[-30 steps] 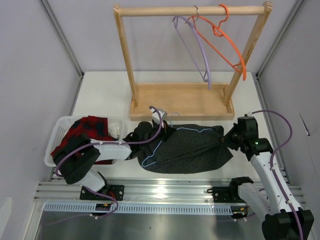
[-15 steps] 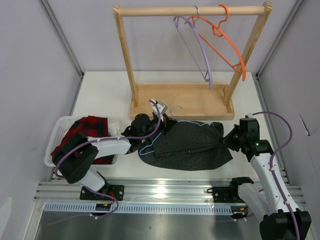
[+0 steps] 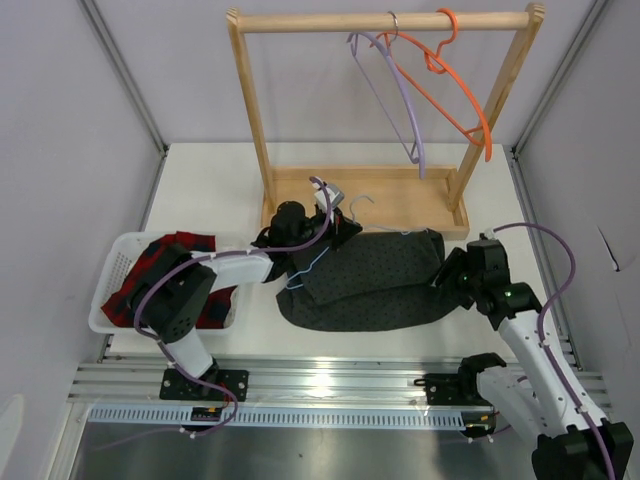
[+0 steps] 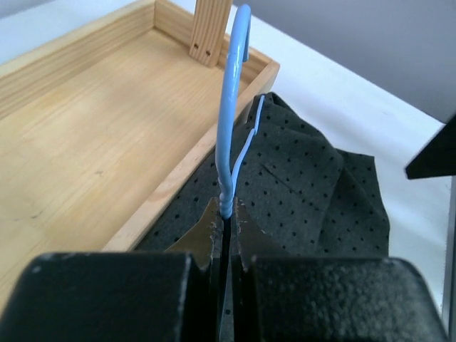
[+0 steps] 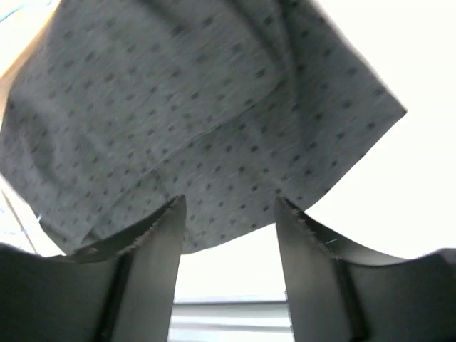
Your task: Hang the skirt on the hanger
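The white table (image 3: 210, 190) carries everything, and at its far side, beyond both pincers, stands a wooden rack (image 3: 255, 120) with a tray base. The dark dotted skirt (image 3: 380, 285) lies flat on the table between the two pincers, its far edge touching the tray's front wall. To the outer side of the left pincer (image 4: 226, 217) sits a white basket (image 3: 112, 270) holding a red-and-navy plaid garment (image 3: 170, 255). Up on the rack's bar, well apart from both pincers, hang an orange hanger (image 3: 450, 95) and a lilac hanger (image 3: 400, 100). The left pincer is clamped narrow on the neck of the light-blue wire hanger (image 4: 231, 107); the hook rises straight ahead of it over the tray's edge, and one wire arm runs on across the skirt's cloth. The right pincer (image 5: 228, 214) stands wide with nothing between its fingers; the skirt's right-hand edge lies just ahead of its tips, bare table showing through the gap.
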Controlling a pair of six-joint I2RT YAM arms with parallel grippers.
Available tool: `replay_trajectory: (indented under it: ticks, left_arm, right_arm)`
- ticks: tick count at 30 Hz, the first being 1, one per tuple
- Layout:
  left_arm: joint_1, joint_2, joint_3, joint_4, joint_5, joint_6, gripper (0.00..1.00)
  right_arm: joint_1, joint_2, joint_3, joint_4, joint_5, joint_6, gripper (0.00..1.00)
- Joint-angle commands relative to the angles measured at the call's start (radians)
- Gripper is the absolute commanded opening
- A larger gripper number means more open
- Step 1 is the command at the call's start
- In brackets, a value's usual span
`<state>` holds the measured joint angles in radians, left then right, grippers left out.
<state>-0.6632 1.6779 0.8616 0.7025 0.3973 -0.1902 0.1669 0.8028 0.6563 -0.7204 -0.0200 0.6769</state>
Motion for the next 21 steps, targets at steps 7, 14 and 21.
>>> replay_trajectory:
  ticks: [7,14,21]
  left_arm:
    - [0.007,0.054,0.094,0.057,0.07,0.015,0.0]
    - [0.008,0.058,0.163,-0.027,0.094,0.041,0.0]
    - [0.01,0.086,0.192,-0.069,0.103,0.051,0.0]
  right_arm:
    - [0.359,0.084,0.092,0.065,0.259,0.121,0.59]
    - [0.67,0.315,0.141,0.361,0.327,0.052,0.55]
    - [0.87,0.631,0.339,0.496,0.426,-0.111,0.54]
